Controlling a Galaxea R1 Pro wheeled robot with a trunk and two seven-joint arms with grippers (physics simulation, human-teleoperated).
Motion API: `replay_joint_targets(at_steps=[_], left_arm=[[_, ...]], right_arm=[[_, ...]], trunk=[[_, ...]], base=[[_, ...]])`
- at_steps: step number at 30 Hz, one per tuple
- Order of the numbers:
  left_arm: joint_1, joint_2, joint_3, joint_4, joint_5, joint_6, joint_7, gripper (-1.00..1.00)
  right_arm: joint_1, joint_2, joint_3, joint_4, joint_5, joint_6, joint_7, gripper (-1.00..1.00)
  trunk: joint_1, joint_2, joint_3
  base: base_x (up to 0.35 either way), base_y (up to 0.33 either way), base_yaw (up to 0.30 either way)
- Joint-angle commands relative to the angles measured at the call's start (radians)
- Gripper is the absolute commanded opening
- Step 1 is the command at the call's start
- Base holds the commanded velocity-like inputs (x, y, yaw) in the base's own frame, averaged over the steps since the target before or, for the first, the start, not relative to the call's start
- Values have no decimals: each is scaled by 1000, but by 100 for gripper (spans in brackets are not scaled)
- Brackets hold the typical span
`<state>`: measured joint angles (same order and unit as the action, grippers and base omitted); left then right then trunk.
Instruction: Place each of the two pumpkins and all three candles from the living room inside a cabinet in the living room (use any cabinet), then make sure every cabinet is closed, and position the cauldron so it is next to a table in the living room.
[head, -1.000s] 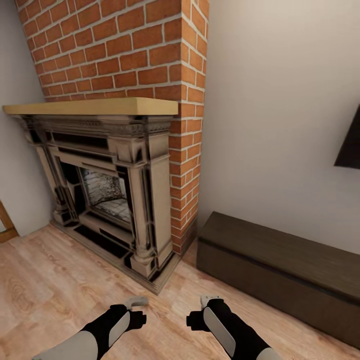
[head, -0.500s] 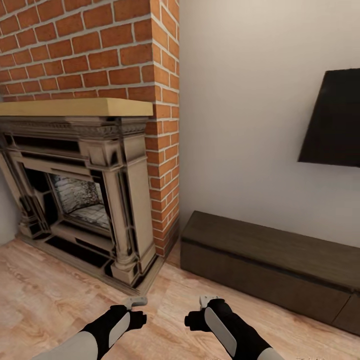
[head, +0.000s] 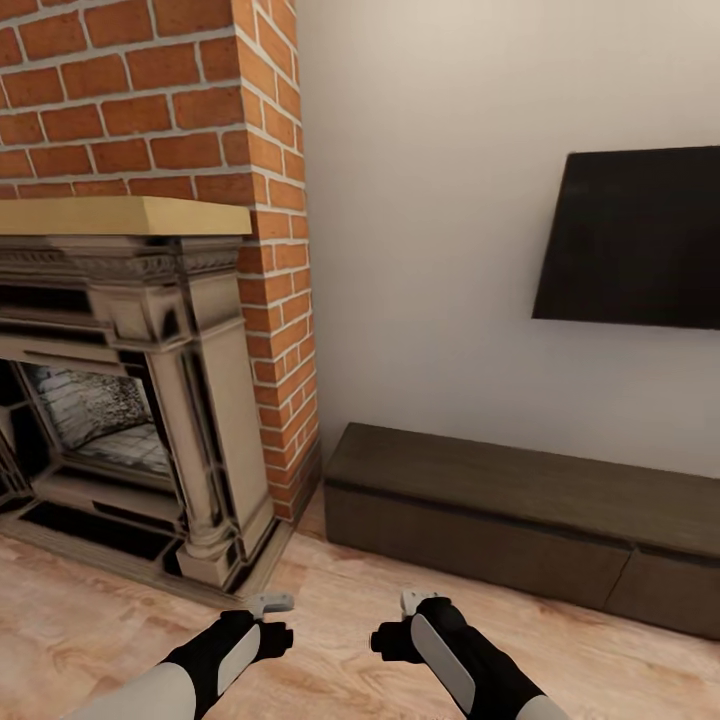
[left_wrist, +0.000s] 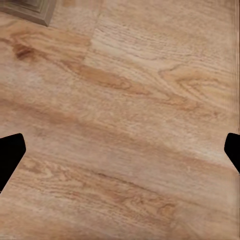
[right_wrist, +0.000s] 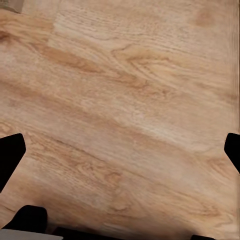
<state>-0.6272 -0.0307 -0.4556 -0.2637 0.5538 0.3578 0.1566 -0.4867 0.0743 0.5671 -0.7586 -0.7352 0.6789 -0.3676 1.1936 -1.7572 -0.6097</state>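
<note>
The whole head view has swung to the right since a second ago: the red brick chimney (head: 150, 100) and the ornate fireplace (head: 120, 400) have slid toward 9 o'clock, while the wall-hung black TV (head: 635, 240), earlier just a corner at the edge, now fills the 2 o'clock region. That is the camera turning with the robot, not the room's things moving.

The cabinet (head: 520, 520), the long low dark brown unit, runs from centre toward 4 o'clock along the pale wall, with more of its length in sight than before and a seam between two drawer fronts visible near its right end. Its fronts look shut, though the far end runs off the picture and I cannot vouch for it. I judge the robot is still travelling and searching, with the storage place now found.

Over the light wood plank floor (head: 330, 640), at 6 o'clock, the left gripper (head: 268, 618) and right gripper (head: 405, 618) hang side by side. In each wrist view the dark fingertips sit at opposite edges, so both claws are spread wide, holding and touching nothing.
</note>
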Motion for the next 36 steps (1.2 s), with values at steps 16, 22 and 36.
replay_joint_targets(at_steps=[16, 22, 36], left_arm=[[0, 0, -8, -2, 10, 3, 9, 100], [0, 0, -8, -2, 10, 3, 9, 100], [0, 0, -6, -2, 10, 3, 10, 100]], right_arm=[[-1, -1, 4, -1, -10, 1, -10, 100], [-1, -1, 4, -1, -10, 1, -10, 100], [-2, -1, 4, -2, -10, 1, -10, 100]], trunk=[[0, -1, 8], [0, -1, 11], [0, -1, 19]], base=[[0, 0, -283], [0, 0, -280], [65, 18, -253]])
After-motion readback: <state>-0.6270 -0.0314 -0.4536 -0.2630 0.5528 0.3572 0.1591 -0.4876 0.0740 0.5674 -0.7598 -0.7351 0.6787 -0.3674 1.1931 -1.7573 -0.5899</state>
